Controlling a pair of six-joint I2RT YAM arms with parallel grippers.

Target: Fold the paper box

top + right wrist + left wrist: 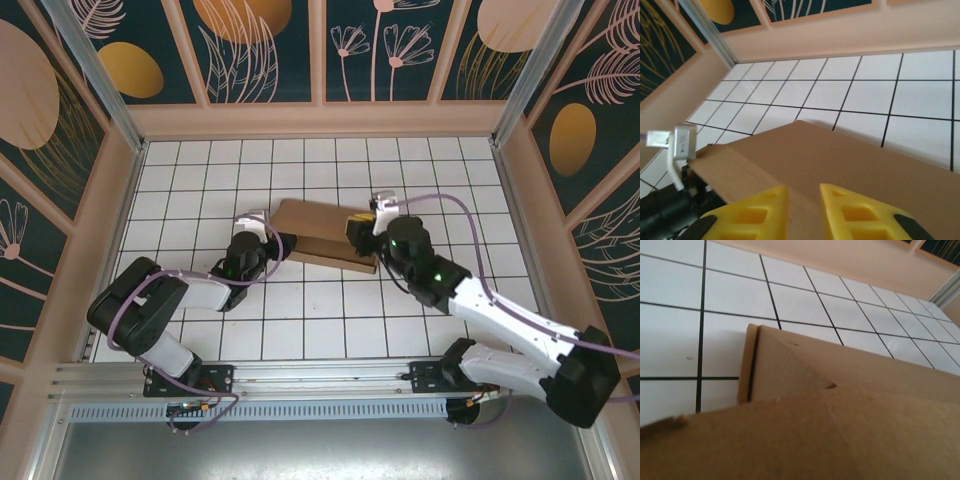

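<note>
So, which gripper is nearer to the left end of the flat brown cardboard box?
Left. The left gripper sits at the left end of the flat brown cardboard box; the right gripper is over its opposite, right end.

Paper box (315, 222) brown; table (300, 330) white, black grid; right hand (804, 195) yellow-fingered.

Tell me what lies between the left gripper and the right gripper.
The paper box lies between the left gripper and the right gripper, spanning the stretch from one to the other; the top external view shows it.
</note>
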